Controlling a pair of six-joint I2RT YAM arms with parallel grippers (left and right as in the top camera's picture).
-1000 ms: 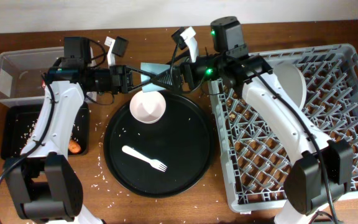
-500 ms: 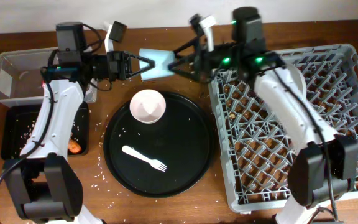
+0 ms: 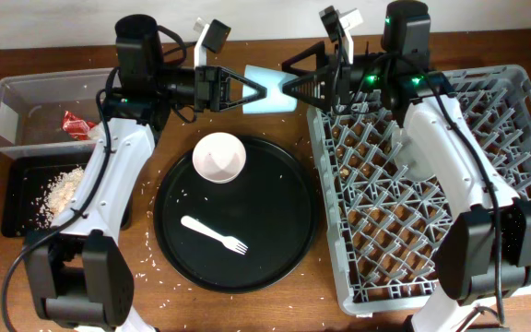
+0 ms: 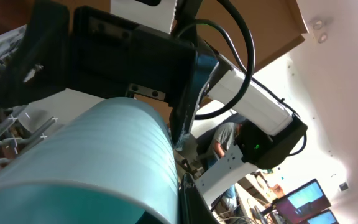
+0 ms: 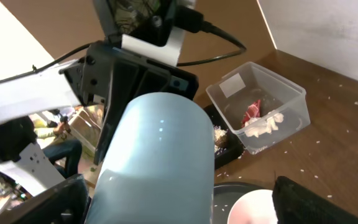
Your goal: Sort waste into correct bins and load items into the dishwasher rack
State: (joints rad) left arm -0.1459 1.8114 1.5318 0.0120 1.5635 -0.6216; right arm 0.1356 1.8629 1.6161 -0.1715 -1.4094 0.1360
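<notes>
The light blue cup (image 3: 270, 77) hangs on its side in the air between both grippers, behind the round tray. My left gripper (image 3: 254, 90) is shut on its rim end; in the left wrist view the cup (image 4: 86, 162) fills the frame against one finger (image 4: 188, 205). My right gripper (image 3: 293, 85) is open, its fingers spread wide on either side of the cup's base (image 5: 157, 162) with a clear gap. The white bowl (image 3: 219, 157) and white fork (image 3: 215, 234) lie on the round black tray (image 3: 284, 231). The grey rack (image 3: 431, 203) stands at the right. The grey plate is hidden.
The clear tub (image 3: 12, 101) at the far left holds the red wrapper (image 3: 76, 123) and white tissue (image 5: 263, 124). The shallow black tray (image 3: 17, 207) in front of it holds pale rice scraps (image 3: 63, 189). Rice grains lie scattered on the wooden table.
Both arms have carried the cup to the right, towards the rack's far left corner. The left arm has swung off the black tray, uncovering the rice scraps and the wrapper.
</notes>
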